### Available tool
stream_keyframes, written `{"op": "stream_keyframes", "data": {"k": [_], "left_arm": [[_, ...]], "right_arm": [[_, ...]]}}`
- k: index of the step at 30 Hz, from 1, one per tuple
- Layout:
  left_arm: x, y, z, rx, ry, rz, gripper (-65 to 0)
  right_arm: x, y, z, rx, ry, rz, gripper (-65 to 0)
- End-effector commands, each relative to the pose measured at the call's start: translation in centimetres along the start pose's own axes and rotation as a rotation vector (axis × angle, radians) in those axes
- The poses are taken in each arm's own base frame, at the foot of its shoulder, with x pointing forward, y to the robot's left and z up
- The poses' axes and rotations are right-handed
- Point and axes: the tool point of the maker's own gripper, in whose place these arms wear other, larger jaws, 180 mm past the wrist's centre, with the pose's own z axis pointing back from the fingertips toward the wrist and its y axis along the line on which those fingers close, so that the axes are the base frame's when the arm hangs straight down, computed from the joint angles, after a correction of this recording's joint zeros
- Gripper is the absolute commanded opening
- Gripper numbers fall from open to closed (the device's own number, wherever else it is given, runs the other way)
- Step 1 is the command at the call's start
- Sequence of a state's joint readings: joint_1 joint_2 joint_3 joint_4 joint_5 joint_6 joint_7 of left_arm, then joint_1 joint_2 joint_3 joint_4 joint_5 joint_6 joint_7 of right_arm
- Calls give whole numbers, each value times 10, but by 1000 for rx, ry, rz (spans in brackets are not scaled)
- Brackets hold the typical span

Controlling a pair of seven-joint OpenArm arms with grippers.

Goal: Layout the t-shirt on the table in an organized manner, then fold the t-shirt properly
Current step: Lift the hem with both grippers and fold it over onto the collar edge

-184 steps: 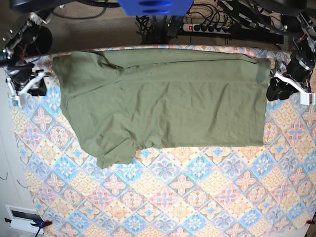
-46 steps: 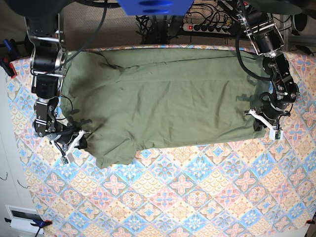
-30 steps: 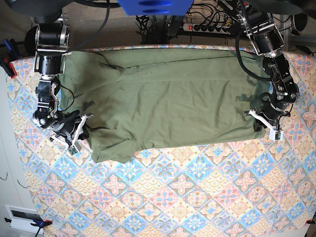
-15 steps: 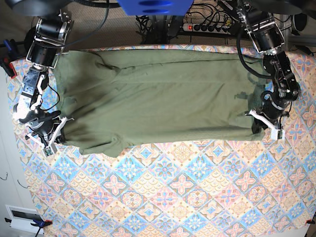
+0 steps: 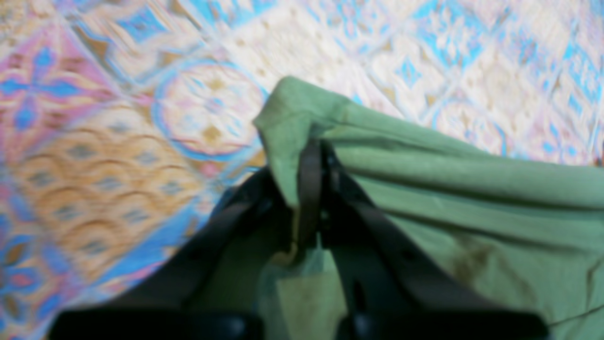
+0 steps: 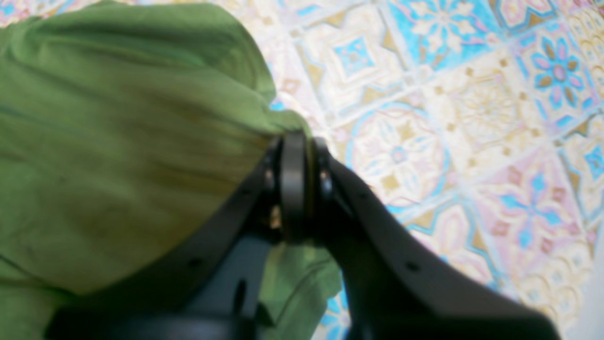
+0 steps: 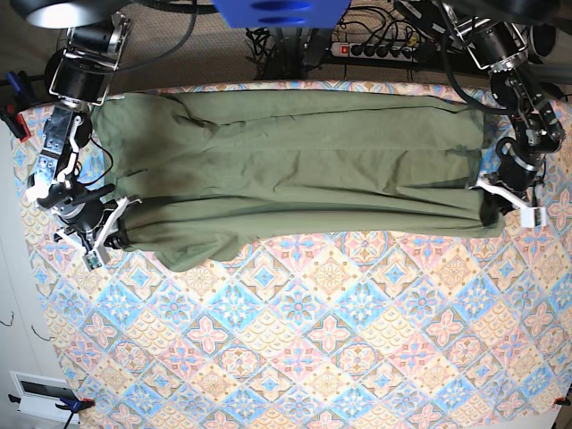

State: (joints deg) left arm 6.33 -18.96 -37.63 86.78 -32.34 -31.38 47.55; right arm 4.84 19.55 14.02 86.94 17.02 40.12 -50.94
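Both grippers, left [image 5: 309, 189] and right [image 6: 295, 184], clamped on shirt [image 7: 295, 170] corners; I'd pull outward evenly, keeping the cloth between them low over the table [image 7: 357, 357].

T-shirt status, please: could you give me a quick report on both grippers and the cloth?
Left gripper shut on the t-shirt edge. Right gripper shut on its opposite end. T-shirt stretched between them on the table, wrinkled, not yet fully folded. Nothing in the way.
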Motion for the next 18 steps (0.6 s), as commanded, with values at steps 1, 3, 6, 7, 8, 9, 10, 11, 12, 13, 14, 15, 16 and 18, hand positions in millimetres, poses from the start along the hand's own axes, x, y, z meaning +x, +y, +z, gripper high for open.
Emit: {"op": "stream_keyframes", "data": {"k": [1, 3, 6, 7, 8, 9, 10, 11, 12, 13, 14, 15, 16, 18], "left_arm": [[22, 14, 9, 36, -59, -14, -650], [22, 17, 12, 46, -64, -10, -650], [13, 19, 16, 51, -42, -14, -650], [14, 18, 18, 51, -41, -22, -650], [11, 18, 21, 53, -35, -30, -650], [8, 17, 23, 53, -27, -39, -650], [7, 16, 26, 52, -22, -50, -650], [5, 13, 29, 50, -18, -61, -650], [4, 11, 31, 48, -16, -70, -650], [1, 10, 35, 50, -7, -80, -650], [-1, 10, 38, 50, 0, -87, -650], [-3, 9, 40, 51, 5, -93, -650], [-6, 9, 42, 51, 13, -99, -650], [-9, 6, 48, 47, 20, -108, -650]], "right_arm": [[9, -9, 7, -22, -29, 16, -643], [2, -7, 6, -17, -14, 10, -643], [-10, -2, 7, -8, 11, 5, -643], [-14, -1, 7, -6, 19, 3, -643], [-16, -1, 7, -4, 23, 2, -643], [-20, 0, 6, -2, 30, -1, -643], [-22, 1, 7, 0, 36, -2, -643], [-25, 2, 7, 2, 42, -4, -643], [-26, 2, 7, 3, 43, -4, -643], [-26, 2, 7, 3, 43, -4, -643], [-26, 2, 7, 3, 43, -4, -643], [-27, 3, 7, 4, 46, -5, -643], [-31, 4, 7, 6, 53, -6, -643], [-34, 5, 7, 7, 60, -6, -643]]}}
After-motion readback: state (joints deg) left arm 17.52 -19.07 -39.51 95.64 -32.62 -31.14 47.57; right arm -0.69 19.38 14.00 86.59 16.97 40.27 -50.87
